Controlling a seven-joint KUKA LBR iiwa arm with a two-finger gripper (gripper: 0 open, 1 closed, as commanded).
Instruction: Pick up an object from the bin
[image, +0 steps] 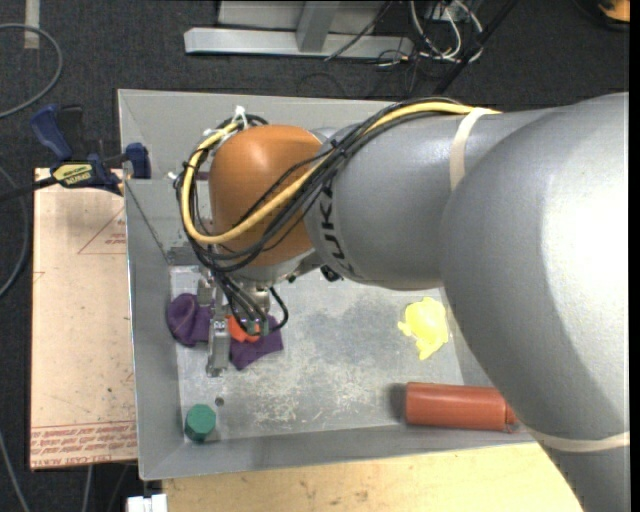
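Green cap (200, 423) lies below the purple cloth (186, 319), untouched. Gripper (230, 340) is down on the purple cloth, at the left of the bin (330, 390); how wide it stands cannot be told. Nothing looks lifted, so the pick is judged not yet done. Right of the purple cloth, a yellow lump (424, 326) and a red cylinder (455, 406) lie loose

We see a bin (320, 392) of grey metal; its floor looks dull, rough and scratched. The purple thing (185, 318) looks like soft, floppy cloth. The yellow lump (424, 326) looks soft and crumpled. The red tube (455, 407) looks smooth and matt. The green cap (200, 423) looks like plastic. The arm's grey shell (500, 200) is smooth and a bit shiny, and its orange cover (255, 180) is smooth and glossy.
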